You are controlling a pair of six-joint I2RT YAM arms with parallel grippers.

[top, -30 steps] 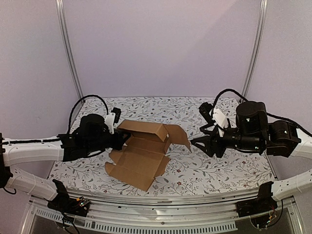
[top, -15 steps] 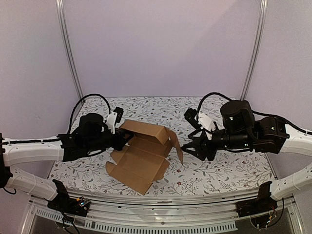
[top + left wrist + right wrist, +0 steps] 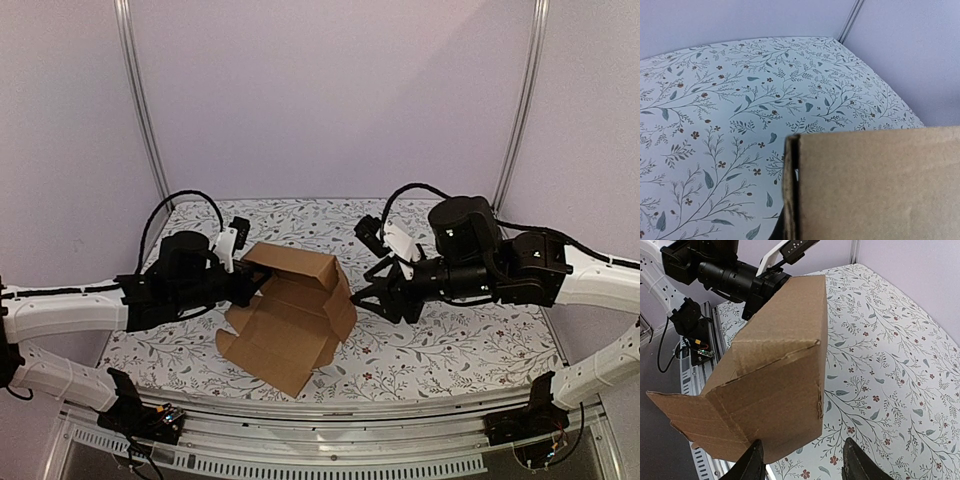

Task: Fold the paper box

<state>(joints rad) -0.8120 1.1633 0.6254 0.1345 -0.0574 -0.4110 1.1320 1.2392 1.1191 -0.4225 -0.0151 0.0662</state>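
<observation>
Toward the left side of the bench (image 3: pixel 450 345), the left tool (image 3: pixel 252 284) is pressed together, apparently pinching the left wall of the box (image 3: pixel 290 320). The box sits left of the middle, with its flat panel reaching toward the near edge. Its right flap (image 3: pixel 342 305), splayed outward a second ago, now stands folded up against the side, because the right tool (image 3: pixel 368 296), fingers spread, has swung in behind it. That wall looks nearly formed; locking it in place seems next.

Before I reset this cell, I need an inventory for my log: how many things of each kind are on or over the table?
paper box: 1
robot arms: 2 (left arm, right arm)
total: 3
</observation>
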